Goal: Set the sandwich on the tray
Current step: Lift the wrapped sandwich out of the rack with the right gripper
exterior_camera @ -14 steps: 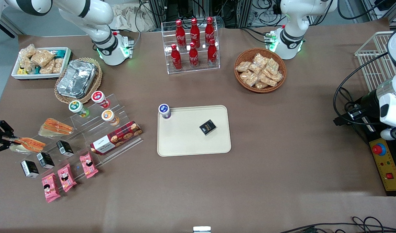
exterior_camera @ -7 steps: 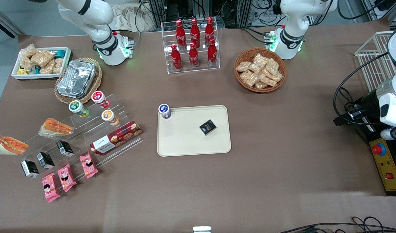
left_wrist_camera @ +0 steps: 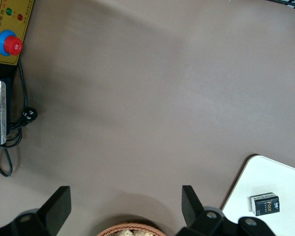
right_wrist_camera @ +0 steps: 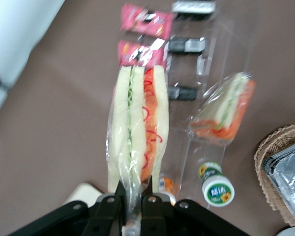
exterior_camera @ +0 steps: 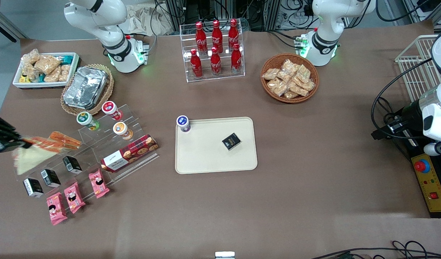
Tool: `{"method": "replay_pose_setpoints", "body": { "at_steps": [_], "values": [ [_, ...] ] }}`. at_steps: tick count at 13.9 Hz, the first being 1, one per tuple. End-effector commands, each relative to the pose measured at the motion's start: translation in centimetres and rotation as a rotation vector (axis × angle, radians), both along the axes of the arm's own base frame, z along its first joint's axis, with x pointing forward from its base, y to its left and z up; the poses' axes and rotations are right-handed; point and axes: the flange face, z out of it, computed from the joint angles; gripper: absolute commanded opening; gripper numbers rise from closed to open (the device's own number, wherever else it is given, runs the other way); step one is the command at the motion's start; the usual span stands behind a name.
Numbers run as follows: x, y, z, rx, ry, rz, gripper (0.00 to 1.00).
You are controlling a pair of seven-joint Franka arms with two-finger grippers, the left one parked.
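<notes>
Right wrist view shows the sandwich [right_wrist_camera: 135,128] pinched by its wrap in the gripper [right_wrist_camera: 133,194], fingers clamped on it, hanging above the tabletop [exterior_camera: 314,187] at the working arm's end, beside the clear tiered stand [exterior_camera: 98,144]. Transport seems underway; next it must come down on the stand.
</notes>
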Motion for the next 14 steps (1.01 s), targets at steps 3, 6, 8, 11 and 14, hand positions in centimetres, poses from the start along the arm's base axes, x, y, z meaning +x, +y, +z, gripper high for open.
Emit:
{"method": "replay_pose_setpoints", "body": {
  "at_steps": [3,6,8,11,14],
  "values": [
    [-0.3,7.5,0.5,-0.04,0.017,0.204,0.07],
    [-0.9,13.2,1.8,-0.029,-0.004,0.303,0.06],
    [-1.2,16.4,1.7,-0.026,-0.01,0.385,0.06],
    [-1.4,19.1,1.5,-0.015,-0.054,0.664,0.06],
    [-1.6,24.6,0.6,-0.015,-0.126,0.959,0.05]
  ]
}}
